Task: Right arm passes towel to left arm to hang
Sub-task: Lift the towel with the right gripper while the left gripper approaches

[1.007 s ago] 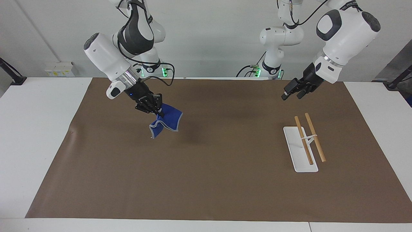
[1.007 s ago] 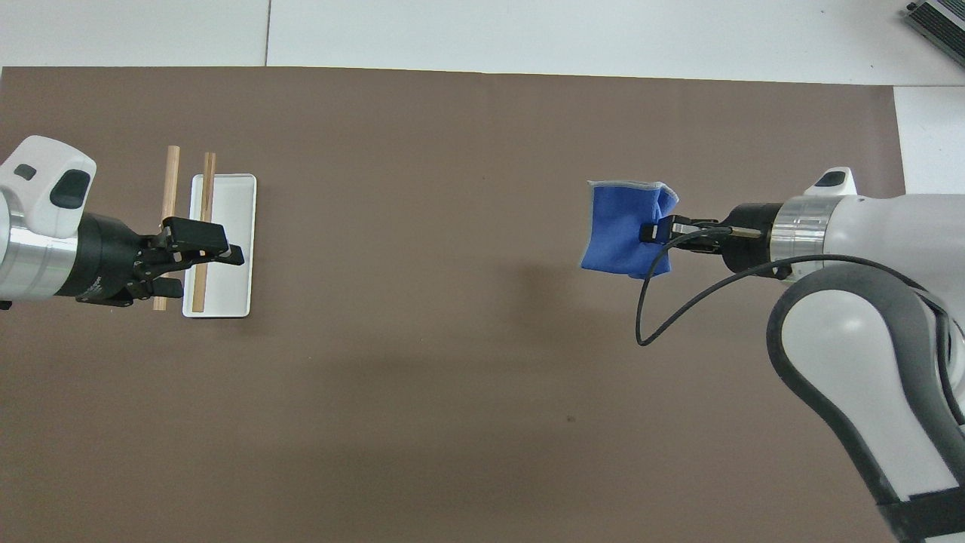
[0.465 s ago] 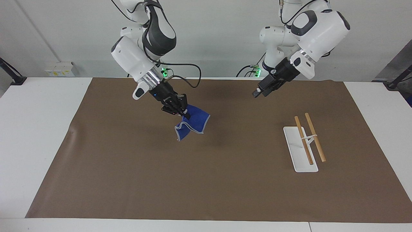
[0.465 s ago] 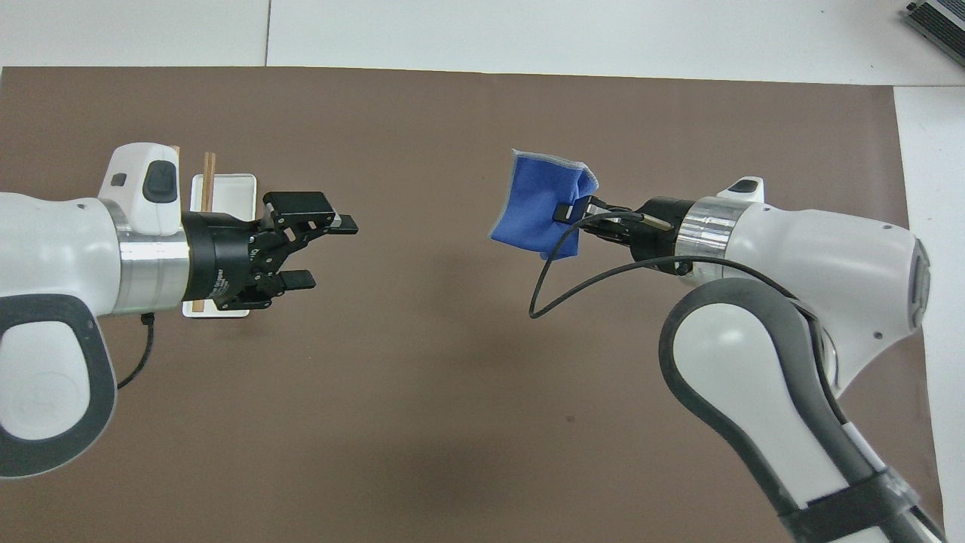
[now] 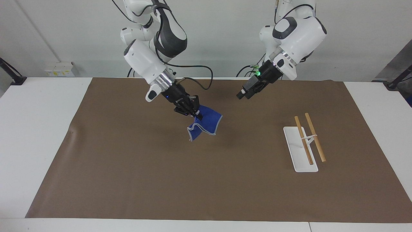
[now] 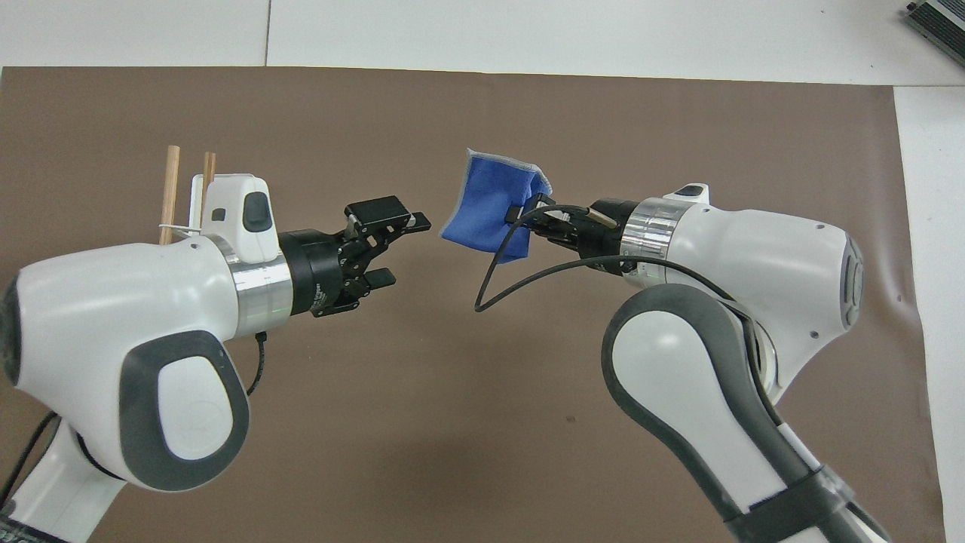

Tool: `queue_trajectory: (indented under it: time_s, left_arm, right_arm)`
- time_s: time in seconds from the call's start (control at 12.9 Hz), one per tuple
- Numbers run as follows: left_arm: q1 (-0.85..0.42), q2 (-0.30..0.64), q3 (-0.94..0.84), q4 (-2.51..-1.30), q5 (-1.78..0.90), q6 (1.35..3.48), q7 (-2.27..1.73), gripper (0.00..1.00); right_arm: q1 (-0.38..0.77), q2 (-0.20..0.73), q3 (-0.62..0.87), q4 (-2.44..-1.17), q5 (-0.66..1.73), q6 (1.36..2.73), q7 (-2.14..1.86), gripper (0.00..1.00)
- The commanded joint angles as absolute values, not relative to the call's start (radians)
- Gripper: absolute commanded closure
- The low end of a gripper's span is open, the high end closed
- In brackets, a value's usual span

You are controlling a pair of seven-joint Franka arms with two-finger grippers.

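A matte brown paper sheet point(image 5: 206, 180) covers the white table point(image 5: 35, 129), with a plain pale wall at twelve o'clock in the facing view. The towel point(image 5: 207, 124), soft royal-blue cloth with pale stitched edging, hangs folded and crumpled in the air over the middle of the sheet, pinched at its upper corner by the right gripper point(image 5: 194, 113), whose fingertips are closed on it. At about two o'clock from the towel in the facing view, apart from it, the left gripper point(image 5: 243, 94) hovers with its fingers spread wide, holding nothing. Toward the left arm's end stands a white flat-based rack point(image 5: 299, 149) carrying two slim wooden rods point(image 5: 313, 137)
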State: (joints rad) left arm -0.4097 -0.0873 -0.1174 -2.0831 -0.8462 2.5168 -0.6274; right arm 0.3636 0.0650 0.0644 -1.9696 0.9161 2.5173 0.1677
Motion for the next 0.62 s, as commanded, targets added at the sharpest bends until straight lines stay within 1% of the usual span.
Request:
queue_trajectory:
  time_s: [0.0,0.54]
  left_arm:
    - [-0.492,-0.003,-0.103,-2.082,-0.88,2.658,-0.629,0.0]
    - [-0.482,0.018,-0.103,-2.063,-0.92,2.663,-0.629,0.0]
  right_arm:
    - [0.411,0.077,0.064,-1.944,0.939,2.533,0.256,1.0]
    - [0.423,0.083,0.064,-1.93,0.933,2.531,0.265,1.0]
